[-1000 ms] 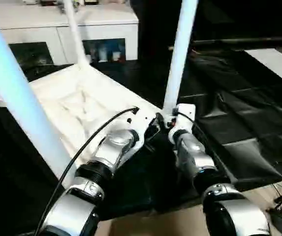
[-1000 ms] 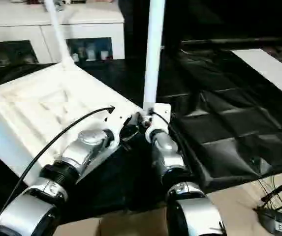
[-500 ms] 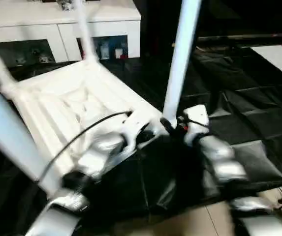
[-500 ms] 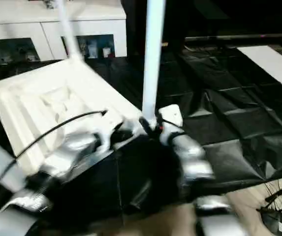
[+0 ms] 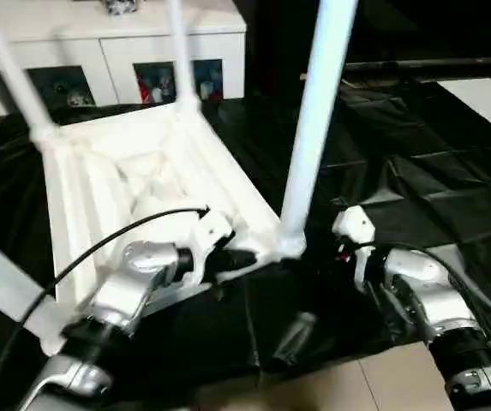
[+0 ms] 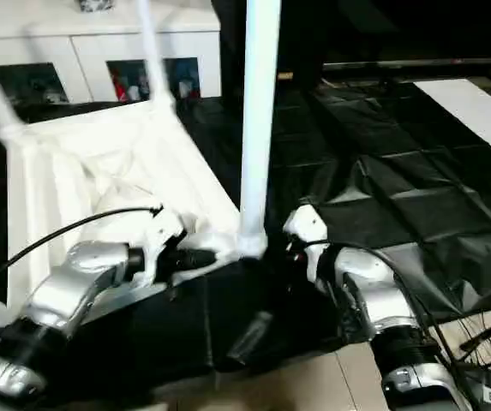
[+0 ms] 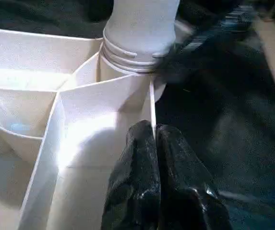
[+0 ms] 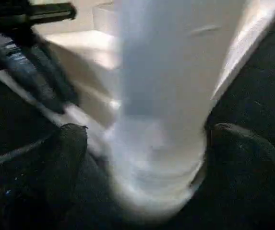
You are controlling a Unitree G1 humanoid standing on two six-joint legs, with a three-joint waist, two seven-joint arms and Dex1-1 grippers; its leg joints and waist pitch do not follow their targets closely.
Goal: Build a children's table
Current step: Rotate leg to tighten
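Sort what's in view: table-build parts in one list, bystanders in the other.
Job:
- upturned white tabletop
- near leg standing in its corner socket
- two far legs
- nearest leg

Bystanders:
- white cabinet with glass doors
- black sheeting
- black cable

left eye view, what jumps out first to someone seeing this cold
An upside-down white children's table lies on black sheeting, its ribbed underside up and tube legs rising from the corner sockets. The nearest leg stands tall in the middle, between the two silver arms. The left gripper is shut on a thin rib of the table beside that leg's socket, while the right gripper stands open with its fingers on either side of the leg's base.
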